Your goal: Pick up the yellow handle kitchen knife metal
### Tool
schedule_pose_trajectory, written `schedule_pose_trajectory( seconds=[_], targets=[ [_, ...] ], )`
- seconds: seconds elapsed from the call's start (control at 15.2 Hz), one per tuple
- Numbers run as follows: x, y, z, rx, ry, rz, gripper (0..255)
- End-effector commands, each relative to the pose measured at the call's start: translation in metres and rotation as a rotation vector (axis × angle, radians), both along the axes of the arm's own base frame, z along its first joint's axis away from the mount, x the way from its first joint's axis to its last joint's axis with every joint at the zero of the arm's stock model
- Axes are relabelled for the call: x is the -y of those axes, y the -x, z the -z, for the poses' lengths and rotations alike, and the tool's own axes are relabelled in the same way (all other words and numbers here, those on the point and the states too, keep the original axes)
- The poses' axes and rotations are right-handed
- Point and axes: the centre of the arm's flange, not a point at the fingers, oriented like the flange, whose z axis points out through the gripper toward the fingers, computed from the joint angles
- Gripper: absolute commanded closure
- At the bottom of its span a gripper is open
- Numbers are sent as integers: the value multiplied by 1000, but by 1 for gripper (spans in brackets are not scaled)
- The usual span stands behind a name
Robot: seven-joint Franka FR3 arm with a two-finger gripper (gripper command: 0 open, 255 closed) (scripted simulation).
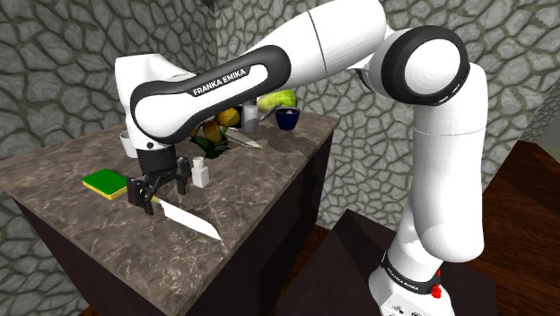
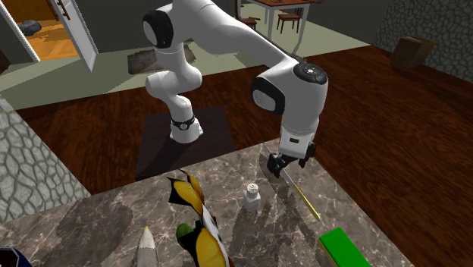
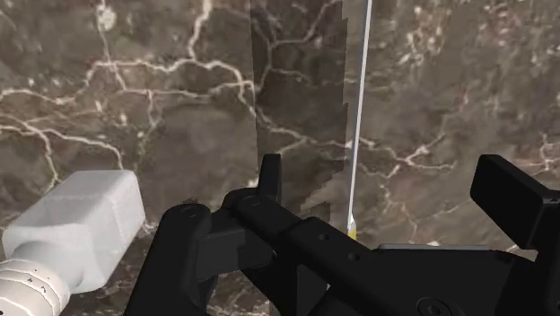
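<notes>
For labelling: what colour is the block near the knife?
Block: green over yellow, shoulder view.

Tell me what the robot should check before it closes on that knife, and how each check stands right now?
1. Gripper open: ok, its fingers stand well apart.
2. Knife between the fingers: ok, in the wrist view its thin edge runs between them.
3. Fingers touching the knife: not ok, there is a gap on each side.
4. Fingers at the yellow handle rather than the blade: cannot tell, since little yellow shows.
5. White shaker out of the way: ok, it stands beside the gripper, not between the fingers.
</notes>
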Motion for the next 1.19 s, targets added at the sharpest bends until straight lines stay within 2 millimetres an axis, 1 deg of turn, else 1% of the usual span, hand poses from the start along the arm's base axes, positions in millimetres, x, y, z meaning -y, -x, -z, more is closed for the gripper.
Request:
schedule_pose_trajectory(
  seconds=[0.0, 0.13, 0.2, 0.33, 0.4, 0.99, 1.12],
  targets=[
    [-1, -1, 10, 0, 0, 0, 0],
    [-1, -1, 20, 0, 0, 0, 0],
    [-1, -1, 29, 0, 0, 0, 0],
    [-1, -1, 29, 0, 0, 0, 0],
    [-1, -1, 29, 0, 0, 0, 255],
    [-1, -1, 29, 0, 0, 0, 255],
    [-1, -1, 18, 0, 0, 0, 255]
  ],
)
